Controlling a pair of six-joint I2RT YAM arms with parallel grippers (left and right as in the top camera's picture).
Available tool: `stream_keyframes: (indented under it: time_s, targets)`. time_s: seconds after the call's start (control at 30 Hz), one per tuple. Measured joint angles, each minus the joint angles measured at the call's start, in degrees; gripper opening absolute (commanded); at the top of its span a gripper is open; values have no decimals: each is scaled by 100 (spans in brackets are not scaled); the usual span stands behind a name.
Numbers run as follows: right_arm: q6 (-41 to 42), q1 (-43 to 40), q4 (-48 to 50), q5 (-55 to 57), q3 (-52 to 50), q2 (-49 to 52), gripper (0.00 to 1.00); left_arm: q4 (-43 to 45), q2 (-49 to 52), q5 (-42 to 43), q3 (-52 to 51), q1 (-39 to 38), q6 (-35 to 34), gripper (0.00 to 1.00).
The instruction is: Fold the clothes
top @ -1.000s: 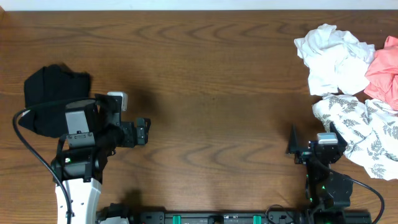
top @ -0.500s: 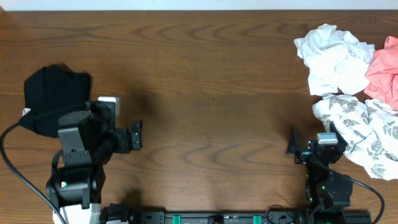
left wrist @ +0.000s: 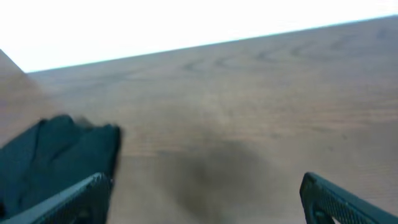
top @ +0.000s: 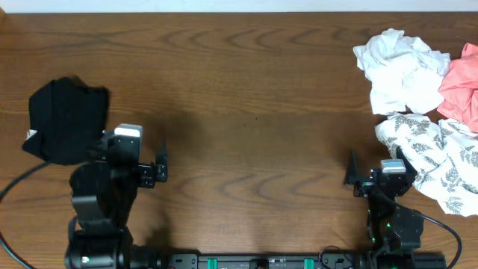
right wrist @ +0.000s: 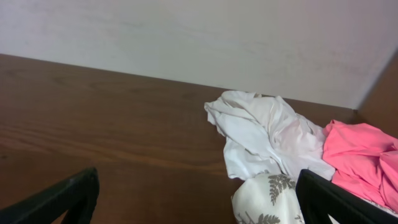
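A black garment lies folded in a compact bundle at the table's left, with a bit of white showing at its left edge. My left gripper hovers just near-right of it, open and empty; in the left wrist view its left finger overlaps the black garment. At the right lie crumpled white, pink and leaf-print clothes. My right gripper stands open and empty beside the leaf-print piece, facing the white and pink ones.
The brown wooden table stretches between the two piles. Its far edge meets a pale wall. Both arm bases sit at the near edge.
My left arm has risen higher above the table, its gripper turning to face the far side. The right arm has not moved.
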Motion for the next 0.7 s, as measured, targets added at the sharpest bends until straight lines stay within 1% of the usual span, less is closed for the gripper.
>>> stream_keyframes:
  time_s: [0.23, 0.43, 0.53, 0.7]
  targets:
    - [0, 0, 2, 0, 0, 0, 99, 1545, -872, 2, -1561, -48, 85, 98]
    - [0, 0, 0, 0, 0, 0, 99, 3101, -1725, 2, -2726, -96, 87, 98]
    - [0, 0, 0, 0, 0, 0, 99, 3624, -2052, 2, -3141, -96, 87, 98]
    - [0, 0, 2, 0, 0, 2, 99, 3759, -2498, 2, -3532, -96, 87, 98]
